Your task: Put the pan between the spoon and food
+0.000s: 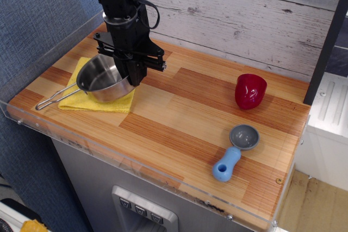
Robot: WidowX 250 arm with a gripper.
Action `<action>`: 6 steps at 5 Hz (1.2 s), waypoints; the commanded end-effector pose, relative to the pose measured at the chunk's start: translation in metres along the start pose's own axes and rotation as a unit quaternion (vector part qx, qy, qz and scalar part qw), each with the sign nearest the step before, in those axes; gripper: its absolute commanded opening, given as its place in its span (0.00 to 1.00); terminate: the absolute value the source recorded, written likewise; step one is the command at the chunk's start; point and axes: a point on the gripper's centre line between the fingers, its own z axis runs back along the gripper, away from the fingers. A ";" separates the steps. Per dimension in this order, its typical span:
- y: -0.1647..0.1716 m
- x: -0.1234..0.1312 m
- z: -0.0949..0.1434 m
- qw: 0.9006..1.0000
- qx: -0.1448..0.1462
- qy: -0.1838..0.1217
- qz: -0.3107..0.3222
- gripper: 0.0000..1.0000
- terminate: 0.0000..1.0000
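Note:
The shiny steel pan [100, 77] is at the left of the wooden counter, over a yellow cloth [87, 101]. It is tilted, with its right side raised and its wire handle [54, 99] pointing to the front left. My black gripper [132, 75] comes down from above and is shut on the pan's right rim. The dark-red food [250, 91] stands at the back right. The spoon [236, 150] lies at the front right, its grey bowl towards the food and its light-blue handle towards the front edge.
A bare strip of wooden counter [185, 112] lies between the pan and the food and spoon. A clear plastic rim [136, 169] runs along the front edge. A plank wall [234, 9] stands behind, and a blue panel [32, 31] on the left.

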 end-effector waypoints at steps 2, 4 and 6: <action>-0.094 0.006 0.036 0.995 -0.017 -0.054 -0.079 0.00 0.00; -0.178 0.005 0.012 0.985 -0.037 -0.034 -0.163 0.00 0.00; -0.178 -0.012 -0.011 0.986 -0.015 0.002 -0.167 0.00 0.00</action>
